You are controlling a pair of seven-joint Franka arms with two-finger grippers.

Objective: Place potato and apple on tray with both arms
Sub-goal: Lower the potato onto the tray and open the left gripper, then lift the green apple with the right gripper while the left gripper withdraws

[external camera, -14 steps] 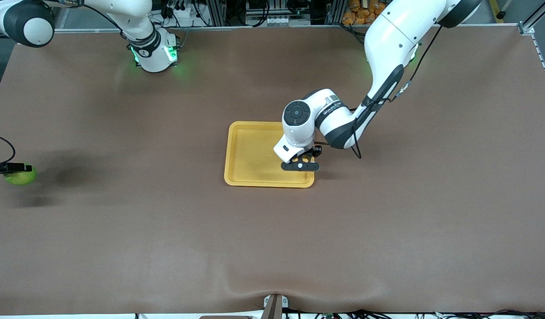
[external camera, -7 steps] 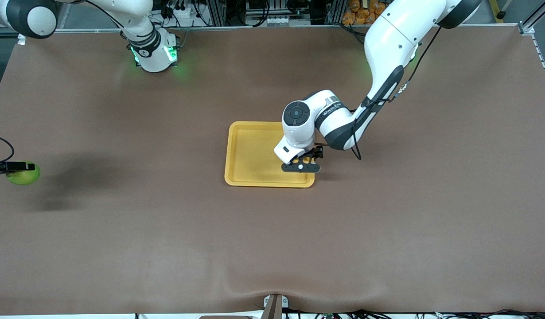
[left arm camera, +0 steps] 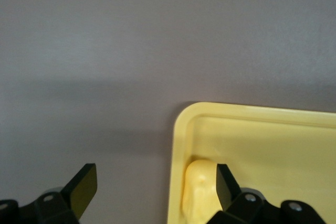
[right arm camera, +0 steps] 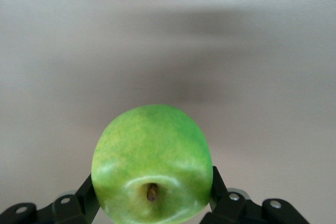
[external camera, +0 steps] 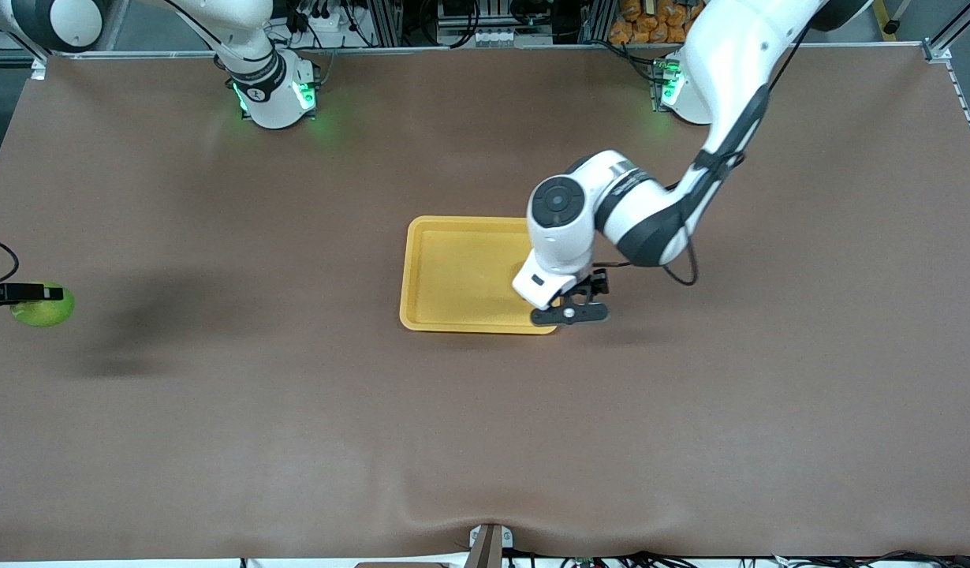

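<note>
The yellow-orange tray (external camera: pixel 453 272) lies mid-table. The potato (left arm camera: pixel 199 190), a pale yellow lump, rests inside the tray (left arm camera: pixel 273 145) against a corner rim; the left arm's hand hides it in the front view. My left gripper (external camera: pixel 570 312) hangs open over that corner, the one nearest the front camera at the left arm's end. In the left wrist view the left gripper (left arm camera: pixel 155 184) straddles the rim, with one finger beside the potato and one over bare table. My right gripper (external camera: pixel 20 293) is shut on the green apple (external camera: pixel 43 306) over the right arm's end of the table. The apple (right arm camera: pixel 152 163) fills the right gripper (right arm camera: pixel 153 187).
A brown cloth covers the table (external camera: pixel 296 434). The arms' green-lit bases (external camera: pixel 276 95) stand along its farthest edge. A small bracket (external camera: pixel 489 544) sits at the edge nearest the front camera. Cables and racks line the room past the bases.
The left gripper opened, let go of the potato in the tray, and shifted toward the left arm's end of the tray. The right gripper with the apple rose and shifted.
</note>
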